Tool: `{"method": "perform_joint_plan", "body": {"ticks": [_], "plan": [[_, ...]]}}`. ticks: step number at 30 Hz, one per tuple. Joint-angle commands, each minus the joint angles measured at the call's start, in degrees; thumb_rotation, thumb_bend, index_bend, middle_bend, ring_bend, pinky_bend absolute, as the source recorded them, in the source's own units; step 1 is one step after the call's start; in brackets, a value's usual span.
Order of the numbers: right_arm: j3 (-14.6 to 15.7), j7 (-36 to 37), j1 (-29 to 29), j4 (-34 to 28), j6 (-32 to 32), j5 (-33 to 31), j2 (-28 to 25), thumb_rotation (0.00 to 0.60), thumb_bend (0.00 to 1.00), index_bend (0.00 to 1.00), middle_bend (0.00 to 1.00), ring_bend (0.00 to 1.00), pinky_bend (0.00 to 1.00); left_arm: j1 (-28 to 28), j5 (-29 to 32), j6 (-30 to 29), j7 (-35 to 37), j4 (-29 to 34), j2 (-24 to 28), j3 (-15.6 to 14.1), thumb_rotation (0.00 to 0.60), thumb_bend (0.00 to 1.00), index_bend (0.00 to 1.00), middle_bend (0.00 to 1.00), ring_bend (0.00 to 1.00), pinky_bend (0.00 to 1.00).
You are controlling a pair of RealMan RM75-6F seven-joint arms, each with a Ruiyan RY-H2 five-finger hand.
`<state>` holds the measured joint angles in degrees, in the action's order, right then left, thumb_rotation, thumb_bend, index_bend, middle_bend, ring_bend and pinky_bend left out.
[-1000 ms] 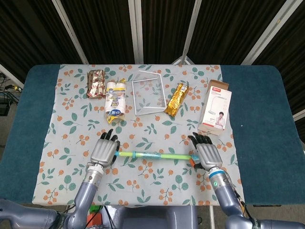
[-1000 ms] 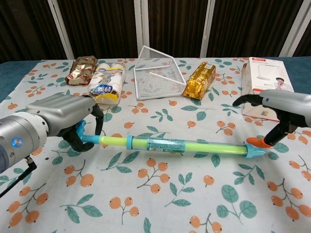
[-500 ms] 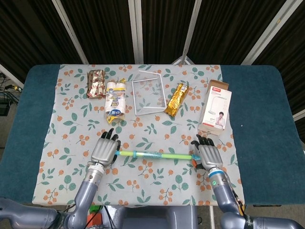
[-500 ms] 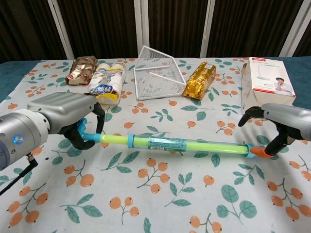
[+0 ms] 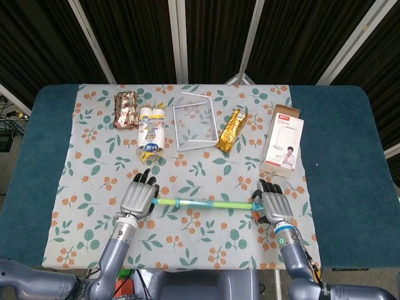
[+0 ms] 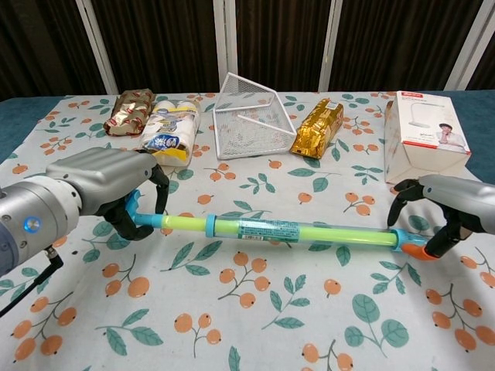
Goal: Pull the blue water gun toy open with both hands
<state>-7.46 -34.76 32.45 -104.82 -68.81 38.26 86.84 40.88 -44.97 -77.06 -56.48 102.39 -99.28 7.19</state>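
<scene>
The blue water gun (image 6: pixel 274 230), a long green tube with blue ends, lies crosswise near the table's front; in the head view the water gun (image 5: pixel 203 204) runs between both hands. My left hand (image 6: pixel 100 189) grips its blue handle end, fingers curled around it, and in the head view this left hand (image 5: pixel 137 198) covers that end. My right hand (image 6: pixel 452 210) closes its orange-tipped thumb and fingers around the other blue end, low over the cloth. From above, the right hand (image 5: pixel 275 205) partly hides that end.
Along the back of the floral cloth (image 6: pixel 255 325) stand a brown snack pack (image 6: pixel 128 110), a bag of rolls (image 6: pixel 172 131), a tipped white wire basket (image 6: pixel 251 116), a gold snack bag (image 6: pixel 319 127) and a white lamp box (image 6: pixel 427 139).
My right hand has sunk lower and slid slightly right, coming down to the blue end of the water gun. The left hand has barely moved.
</scene>
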Motion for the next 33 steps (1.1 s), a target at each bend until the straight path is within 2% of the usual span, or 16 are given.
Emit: {"method": "perform_joint_plan", "body": {"ticks": [1,16,33], "plan": [[0.11,0.07,0.02,0.26,-0.05,-0.02,0.15,0.600,0.41,0.37,0.00,0.00,0.00,0.02,-0.01,-0.04,-0.01,0.07,-0.02,-0.04,0.600,0.50,0.65,0.23,0.05,0.15],[0.39,0.02,0.30,0.62,-0.32,-0.27,1.04,0.600,0.41,0.40,0.00,0.00,0.00,0.19,0.02,-0.26,-0.05,0.15,-0.36,-0.10,0.600,0.50,0.65,0.23,0.05,0.15],[0.03,0.18,0.54,0.91,-0.78,-0.56,1.50,0.600,0.41,0.58,0.00,0.00,0.00,0.07,-0.21,-0.21,0.48,0.37,-0.21,-0.37,0.600,0.50,0.66,0.23,0.05,0.15]]}}
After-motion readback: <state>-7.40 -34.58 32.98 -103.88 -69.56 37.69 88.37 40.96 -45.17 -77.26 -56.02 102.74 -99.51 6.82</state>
